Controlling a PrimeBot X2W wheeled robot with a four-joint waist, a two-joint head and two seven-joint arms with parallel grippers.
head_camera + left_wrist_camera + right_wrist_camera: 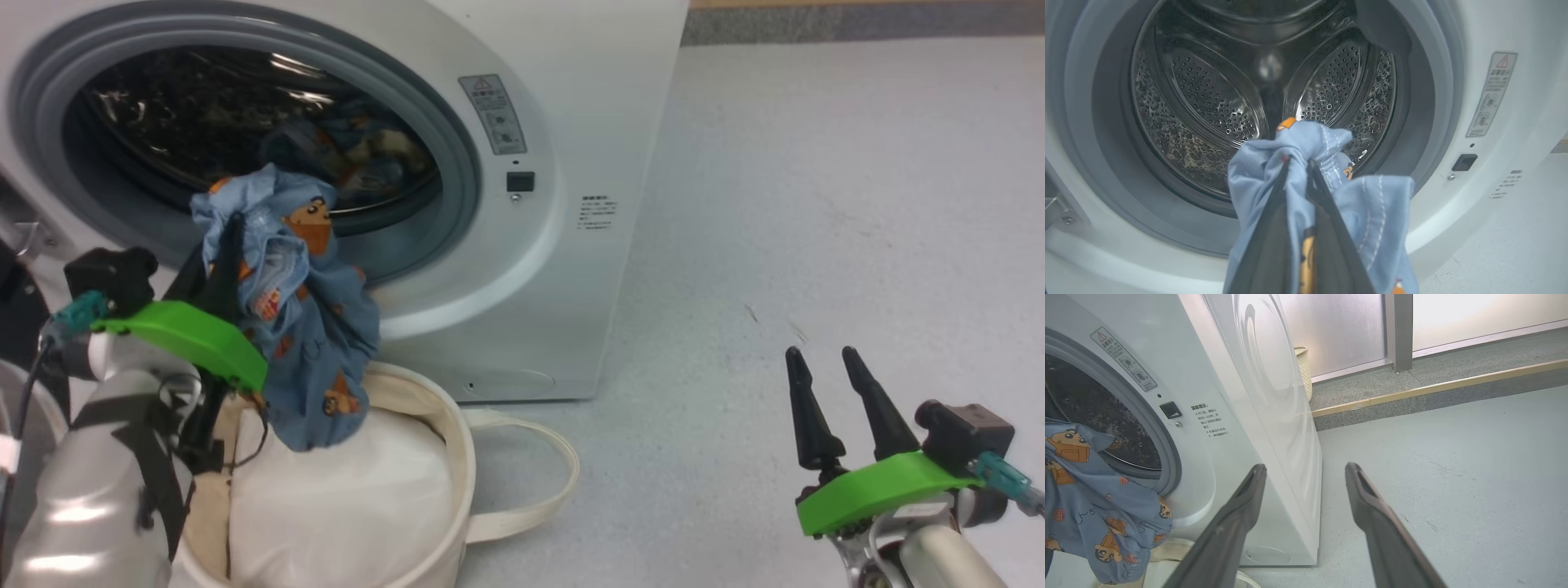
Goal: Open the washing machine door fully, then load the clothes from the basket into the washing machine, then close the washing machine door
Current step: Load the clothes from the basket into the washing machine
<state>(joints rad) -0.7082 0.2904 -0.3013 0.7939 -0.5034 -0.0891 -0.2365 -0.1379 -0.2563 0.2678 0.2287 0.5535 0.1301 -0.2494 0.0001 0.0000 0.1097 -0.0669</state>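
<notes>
Pale grey flooring [816,204] is spread under the whole scene, and a raised step edged with a wooden strip [1433,390] is seen behind it in the right wrist view. At the far left, the left gripper [1299,165] is held up before the machine's mouth, its two dark fingers pinched narrowly together on the clothes [302,327]. The blue printed garment is bunched over the fingertips and hangs down from them, and its lower end hangs over the far rim of the basket [457,457]. The basket is set on the floor just beside the front of the washing machine [571,122], and a plain white pad [351,490] is seen inside it. One strap handle [563,482] is looped out onto the floor to the right. Behind the garment, the grey rubber ring [457,163] and the perforated steel drum [1208,102] are left uncovered. A warning label [494,114] and a small dark latch slot [520,181] are placed right of the opening. At the lower right, well apart from the machine, the right gripper [820,355] is held above bare floor with its fingers spread wide and nothing between them.
</notes>
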